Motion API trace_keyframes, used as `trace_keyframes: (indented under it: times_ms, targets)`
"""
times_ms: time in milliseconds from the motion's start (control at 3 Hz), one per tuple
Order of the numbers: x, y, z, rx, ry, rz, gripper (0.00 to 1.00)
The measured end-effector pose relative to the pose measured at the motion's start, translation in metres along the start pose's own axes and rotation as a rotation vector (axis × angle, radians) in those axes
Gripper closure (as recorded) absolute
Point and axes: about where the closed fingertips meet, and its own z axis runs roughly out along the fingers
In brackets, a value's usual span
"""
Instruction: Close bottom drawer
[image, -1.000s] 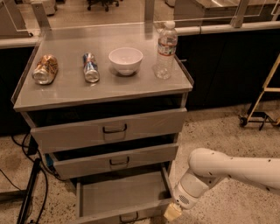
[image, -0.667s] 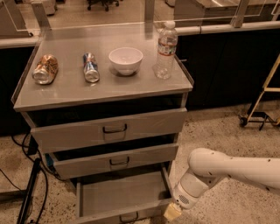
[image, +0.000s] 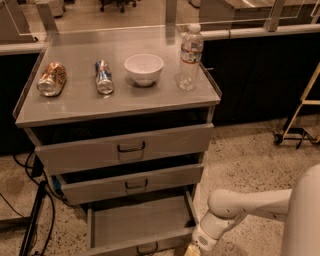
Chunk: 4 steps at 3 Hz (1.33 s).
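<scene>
The bottom drawer (image: 136, 221) is the lowest of three grey cabinet drawers. It stands pulled far out, its shallow tray empty, with a low front panel and a small dark handle (image: 147, 248) at the picture's lower edge. My gripper (image: 191, 251) is at the end of the white arm (image: 235, 205). It is low down just right of the drawer's front right corner, and the picture's bottom edge cuts it off.
The middle drawer (image: 131, 184) and top drawer (image: 127, 147) stand slightly open. On the cabinet top (image: 80, 102) are two cans (image: 52, 78), a white bowl (image: 144, 68) and a water bottle (image: 189, 57). Cables and a black stand (image: 31, 220) are at the left, a yellow frame (image: 300, 107) at the right.
My arm has sunk a little and its gripper has moved slightly down and left, closer to the drawer's front corner. The drawer has not moved.
</scene>
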Motion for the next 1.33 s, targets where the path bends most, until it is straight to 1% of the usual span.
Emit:
trace_keyframes:
  times_ms: [333, 667, 1000, 1333]
  targets:
    - [0.006, -0.016, 0.029, -0.051, -0.009, 0.025, 1.00]
    - [0.007, -0.016, 0.034, -0.060, -0.008, 0.029, 1.00]
    - [0.010, -0.033, 0.051, -0.053, 0.003, 0.070, 1.00]
    - [0.016, -0.058, 0.072, 0.005, 0.022, 0.126, 1.00]
